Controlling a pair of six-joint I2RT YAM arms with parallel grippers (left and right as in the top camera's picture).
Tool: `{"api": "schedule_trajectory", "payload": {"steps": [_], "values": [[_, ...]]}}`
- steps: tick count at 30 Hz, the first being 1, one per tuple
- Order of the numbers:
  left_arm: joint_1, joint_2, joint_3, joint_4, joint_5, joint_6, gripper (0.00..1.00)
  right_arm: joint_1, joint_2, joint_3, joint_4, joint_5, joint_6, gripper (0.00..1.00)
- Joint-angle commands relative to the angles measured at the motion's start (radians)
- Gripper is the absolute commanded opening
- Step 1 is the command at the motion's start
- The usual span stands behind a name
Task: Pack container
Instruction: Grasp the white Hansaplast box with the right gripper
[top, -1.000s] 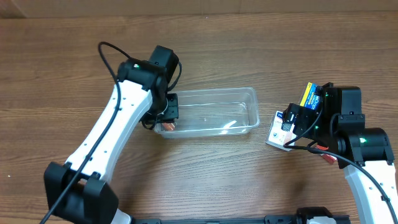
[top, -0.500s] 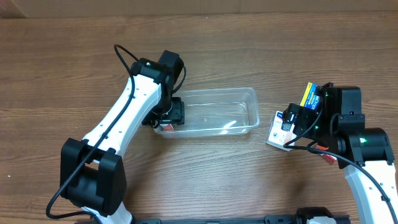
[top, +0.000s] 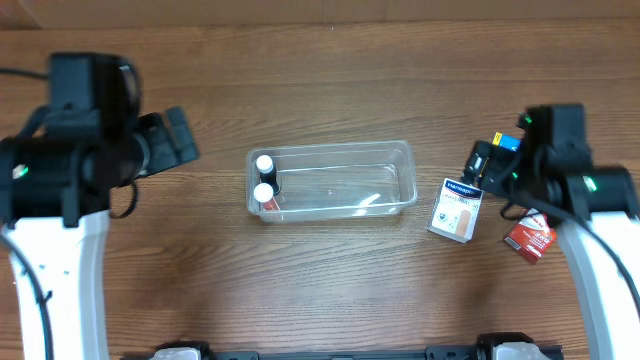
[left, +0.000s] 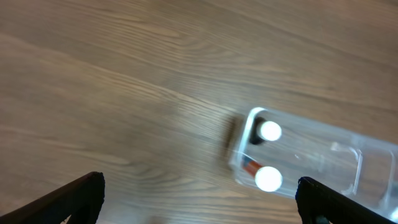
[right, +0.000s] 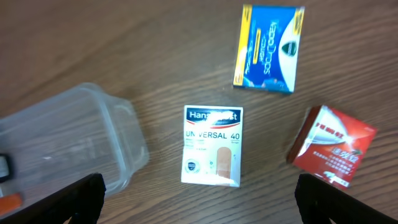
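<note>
The clear plastic container (top: 340, 182) lies mid-table. Two white-capped bottles (top: 264, 163) (top: 264, 192) stand inside its left end, also seen in the left wrist view as bottles (left: 270, 131) (left: 268, 178) in the container (left: 336, 165). My left gripper (top: 172, 140) hangs open and empty to the left of the tub, high above the wood (left: 199, 208). My right gripper (top: 480, 162) is open and empty above a white plaster box (right: 212, 146), just right of the container (right: 68, 140).
A white plaster box (top: 458, 208) lies flat right of the tub. A red box (top: 527, 237) (right: 331, 146) sits further right. A blue and yellow box (right: 268, 48) lies behind them, mostly under the right arm in the overhead view.
My left gripper opened, left a bottle in the container's left end and pulled back up and to the left. The right arm shifted slightly and stayed open.
</note>
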Motion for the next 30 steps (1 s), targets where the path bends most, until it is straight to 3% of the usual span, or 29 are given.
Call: {"api": "schedule_trajectory", "payload": {"steps": [1, 7, 12, 18, 27, 30], "values": [[0.036, -0.005, 0.008, -0.009, 0.035, 0.052, 1.00, 0.006, 0.232, 0.003, -0.013, -0.019, 0.030, 1.00], [0.036, 0.009, 0.005, -0.009, 0.034, 0.056, 1.00, 0.006, 0.477, -0.024, 0.015, -0.032, 0.030, 1.00], [0.036, 0.010, 0.005, -0.008, 0.034, 0.055, 1.00, 0.006, 0.489, -0.167, 0.153, -0.077, 0.025, 1.00], [0.036, 0.010, 0.005, -0.008, 0.034, 0.056, 1.00, 0.007, 0.490, -0.212, 0.210, -0.077, 0.022, 1.00], [0.036, 0.010, 0.005, -0.009, 0.034, 0.056, 1.00, 0.007, 0.490, -0.212, 0.208, -0.077, 0.023, 0.72], [0.036, 0.010, 0.005, -0.009, 0.034, 0.056, 1.00, 0.007, 0.488, -0.203, 0.195, -0.077, 0.023, 0.71]]}}
